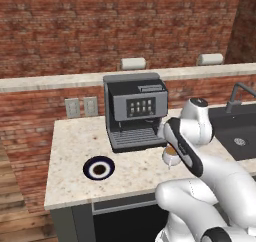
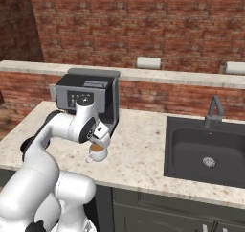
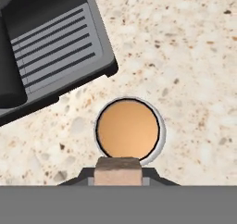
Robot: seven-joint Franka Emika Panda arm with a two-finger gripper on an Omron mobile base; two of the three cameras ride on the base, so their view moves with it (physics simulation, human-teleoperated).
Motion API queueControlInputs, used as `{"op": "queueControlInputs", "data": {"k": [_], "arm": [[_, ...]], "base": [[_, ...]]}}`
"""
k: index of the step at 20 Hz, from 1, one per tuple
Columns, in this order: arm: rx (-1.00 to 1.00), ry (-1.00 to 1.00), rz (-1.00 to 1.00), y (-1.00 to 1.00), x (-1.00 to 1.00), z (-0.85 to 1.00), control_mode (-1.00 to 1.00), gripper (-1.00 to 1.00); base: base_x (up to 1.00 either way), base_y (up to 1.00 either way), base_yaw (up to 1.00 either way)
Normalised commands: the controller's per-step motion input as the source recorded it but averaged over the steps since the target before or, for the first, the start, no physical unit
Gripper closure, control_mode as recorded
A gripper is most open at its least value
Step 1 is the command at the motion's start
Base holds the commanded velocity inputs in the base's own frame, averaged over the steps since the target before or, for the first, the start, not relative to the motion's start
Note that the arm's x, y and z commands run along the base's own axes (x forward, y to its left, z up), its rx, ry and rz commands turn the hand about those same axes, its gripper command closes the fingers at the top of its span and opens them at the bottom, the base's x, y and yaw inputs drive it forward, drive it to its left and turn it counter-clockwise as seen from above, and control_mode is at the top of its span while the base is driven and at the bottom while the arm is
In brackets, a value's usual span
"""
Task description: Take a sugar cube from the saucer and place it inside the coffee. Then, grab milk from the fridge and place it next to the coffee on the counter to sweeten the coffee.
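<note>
The coffee (image 3: pixel 128 130), a white cup with a brown surface, stands on the counter (image 1: pixel 75 146) just in front of the espresso machine. In the hand view a pale tan sugar cube (image 3: pixel 117 171) sits pinched between my dark fingertips (image 3: pixel 155 177), directly above the cup's near rim. My gripper (image 2: pixel 99 140) hangs a little above the cup (image 2: pixel 97 152) and is shut on the cube. The dark saucer (image 1: pixel 99 167) with its white ring lies on the counter to the left of the cup (image 1: pixel 171 155); its centre looks dark.
A boxy black-and-grey espresso machine (image 1: pixel 135 111) stands right behind the cup, its drip tray (image 3: pixel 51 42) close to it. A dark sink (image 2: pixel 206 152) with a faucet (image 2: pixel 214 110) lies to the right. A brick wall backs the counter.
</note>
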Motion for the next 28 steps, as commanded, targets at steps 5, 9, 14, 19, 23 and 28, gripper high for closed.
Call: {"op": "queueControlInputs", "data": {"k": [5, 9, 14, 19, 23, 28], "arm": [[-0.11, 0.00, 0.00, 0.00, 0.21, -0.07, -1.00, 1.00], [-0.11, 0.00, 0.00, 0.00, 0.17, -0.28, -1.00, 1.00], [-0.06, 0.00, 0.00, 0.00, 0.04, -0.28, -1.00, 1.00], [0.00, 0.00, 0.00, 0.00, 0.00, -0.22, -1.00, 1.00], [0.00, 0.00, 0.00, -0.01, 0.09, -0.21, -1.00, 1.00], [0.00, 0.00, 0.00, -0.05, 0.20, -0.13, -1.00, 1.00]], "base": [[0.00, 0.00, 0.00], [0.00, 0.00, 0.00], [0.00, 0.00, 0.00], [0.00, 0.00, 0.00], [0.00, 0.00, 0.00], [0.00, 0.00, 0.00]]}}
